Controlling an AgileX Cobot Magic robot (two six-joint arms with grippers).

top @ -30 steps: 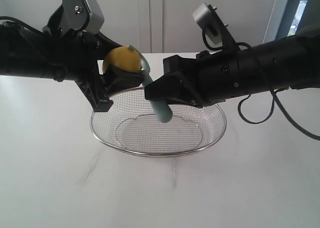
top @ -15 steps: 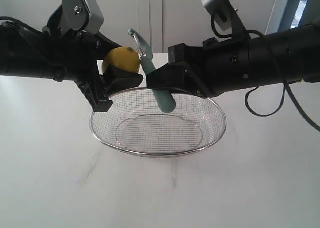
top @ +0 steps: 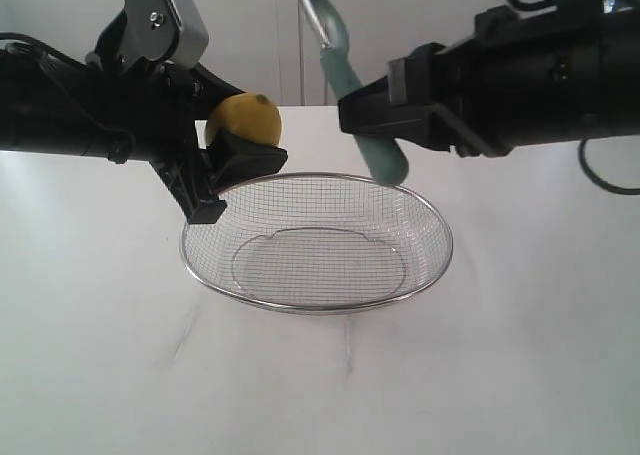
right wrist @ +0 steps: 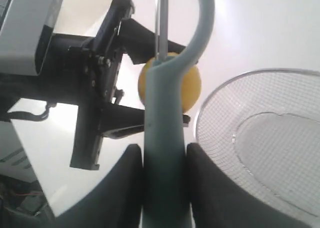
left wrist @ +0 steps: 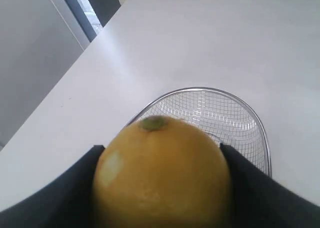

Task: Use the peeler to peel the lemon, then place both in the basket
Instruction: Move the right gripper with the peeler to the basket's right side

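- Held the lemon point(top: 243, 121) in the left gripper point(top: 235, 143), one dark finger point(left wrist: 55, 193) pressed on each side, jaws parted only to the fruit's width.
- Carried it in the air, clear of the mesh, near the left far rim of the basket point(top: 440, 220); could not tell whether right over the rim or just outside it.
- Showed, in the left wrist view, a greenish nub on top of the lemon and a pale patch on one shoulder; yellow skin elsewhere.
- Gripped the peeler point(top: 338, 65) in the right gripper point(top: 368, 125) by its teal handle, jaws nearly closed, one finger point(right wrist: 125, 188) tight on each side of the handle.
- Held it steeply tilted, head up and leaning left in the exterior view, metal blade near the top edge of that view.
- Left the handle's butt end sticking out below the gripper, above the far rim of the basket and not touching it.
- Held the peeler apart from the lemon, to its right in the exterior view, with the head well above the fruit.
- Found the basket resting on the white table point(top: 100, 355), below and between the two grippers, touched by neither.
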